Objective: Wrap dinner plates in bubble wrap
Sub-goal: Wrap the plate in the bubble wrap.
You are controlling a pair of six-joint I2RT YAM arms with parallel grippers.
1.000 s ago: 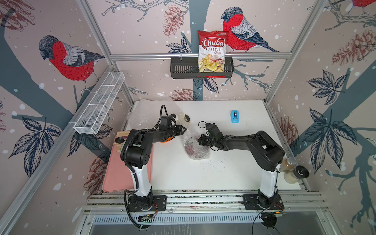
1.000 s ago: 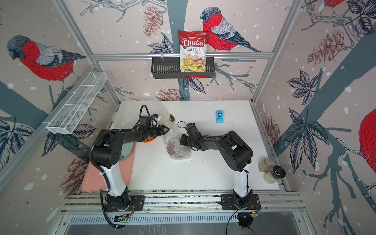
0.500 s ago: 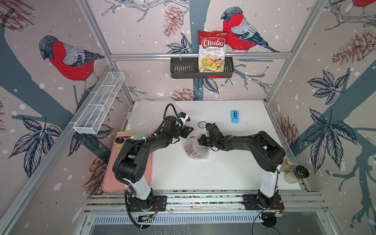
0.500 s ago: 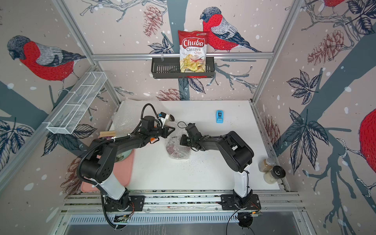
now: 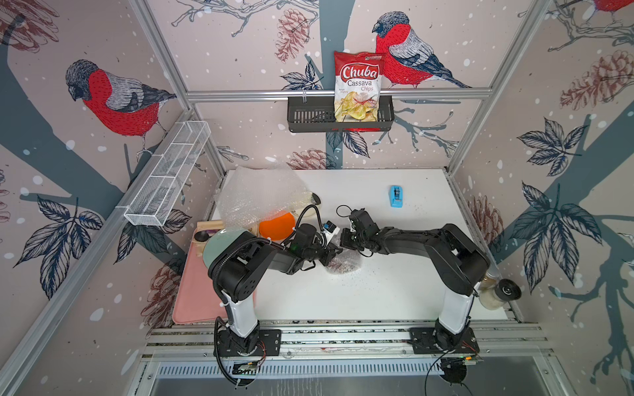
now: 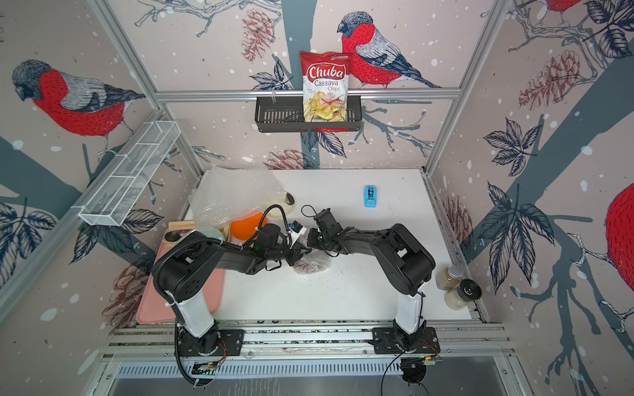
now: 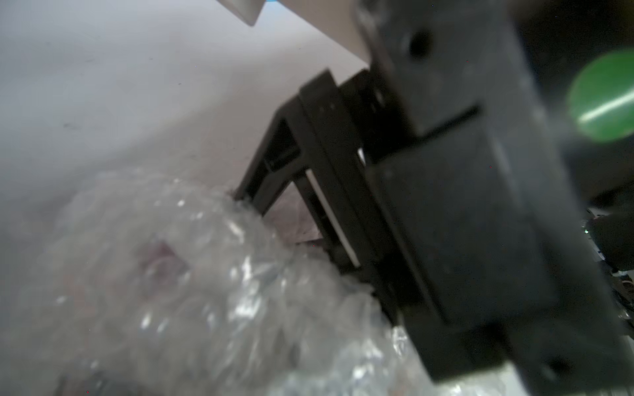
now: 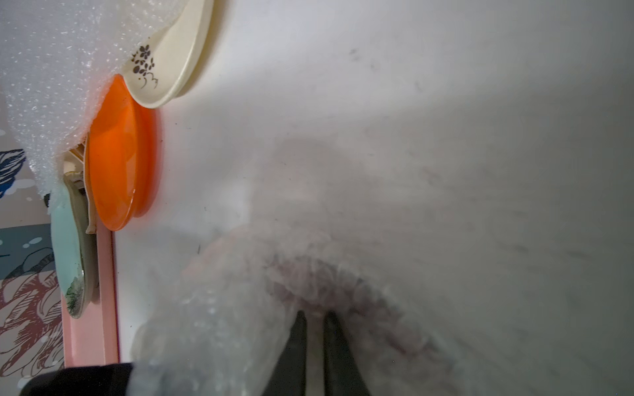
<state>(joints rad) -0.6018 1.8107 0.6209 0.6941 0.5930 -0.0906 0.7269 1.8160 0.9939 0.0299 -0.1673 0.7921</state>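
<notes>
A dark red plate in bubble wrap (image 5: 344, 265) (image 6: 314, 264) lies mid-table. My left gripper (image 5: 334, 254) (image 6: 302, 255) is at the bundle's near-left edge, shut on the bubble wrap (image 7: 171, 274), which fills the lower left of its wrist view. From the far right side, my right gripper (image 5: 342, 244) (image 8: 315, 313) reaches in. Its fingers (image 7: 319, 137) stand slightly apart against the bundle (image 8: 308, 274). The orange plate (image 5: 276, 226) (image 8: 116, 154) and cream plate (image 5: 310, 205) (image 8: 168, 58) lie at the back left. A loose bubble wrap sheet (image 5: 260, 195) (image 8: 44, 68) partly covers them.
A pale green plate (image 5: 223, 243) sits on a pink tray (image 5: 199, 295) at the left edge. A blue tape dispenser (image 5: 396, 196) stands back right, two jars (image 5: 494, 295) at the right edge. Crumbs dot the table in front of the bundle.
My left gripper swung from beside the orange plate to the wrapped bundle and shut there. The right gripper stayed at the bundle and its jaws have parted a little.
</notes>
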